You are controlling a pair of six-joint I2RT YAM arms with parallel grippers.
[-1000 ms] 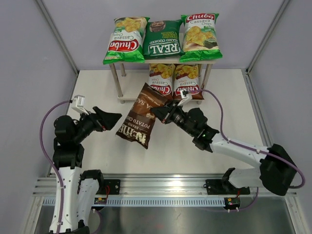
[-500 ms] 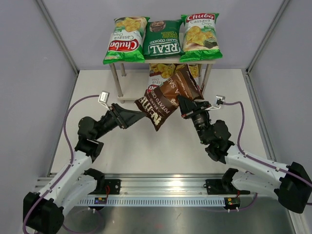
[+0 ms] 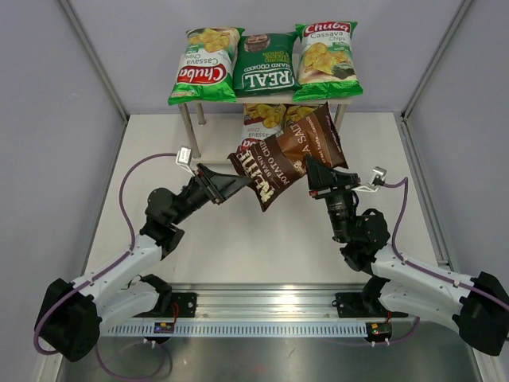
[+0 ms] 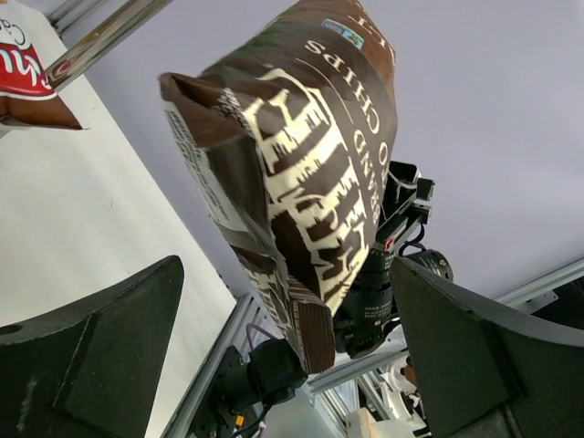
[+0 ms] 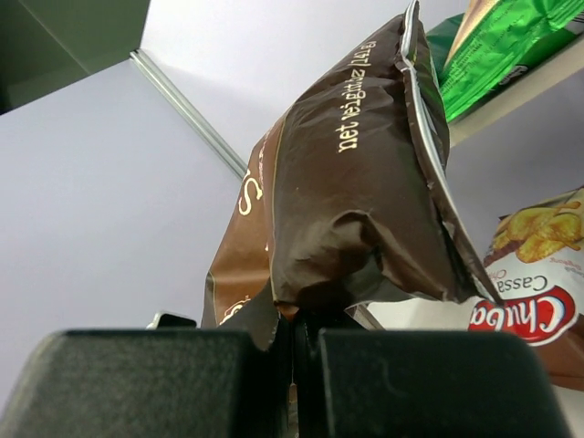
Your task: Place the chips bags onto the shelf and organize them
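My right gripper (image 3: 312,173) is shut on the edge of the dark-brown Kettle chips bag (image 3: 285,153), which hangs tilted in the air in front of the shelf (image 3: 190,131). The right wrist view shows the pinch (image 5: 294,321) on the bag's crumpled edge (image 5: 347,201). My left gripper (image 3: 231,183) is open at the bag's left end. In its wrist view the bag (image 4: 301,173) hangs between the spread fingers (image 4: 109,338) without touching them. Two light-green Chuba bags (image 3: 203,64) (image 3: 324,57) flank the REAL bag (image 3: 265,64) on the top board. A brown Chuba bag (image 3: 261,119) shows on the lower tier, partly hidden.
Grey walls close in the white tabletop (image 3: 238,247) on the left, right and back. An aluminium rail (image 3: 262,306) runs along the near edge by the arm bases. A purple cable (image 3: 131,179) loops off each wrist. The shelf's metal leg (image 4: 100,36) passes close to the left wrist.
The right gripper has lifted the Kettle bag up and back toward the shelf, turning it. The left arm has reached forward and right to the bag's end, still open.
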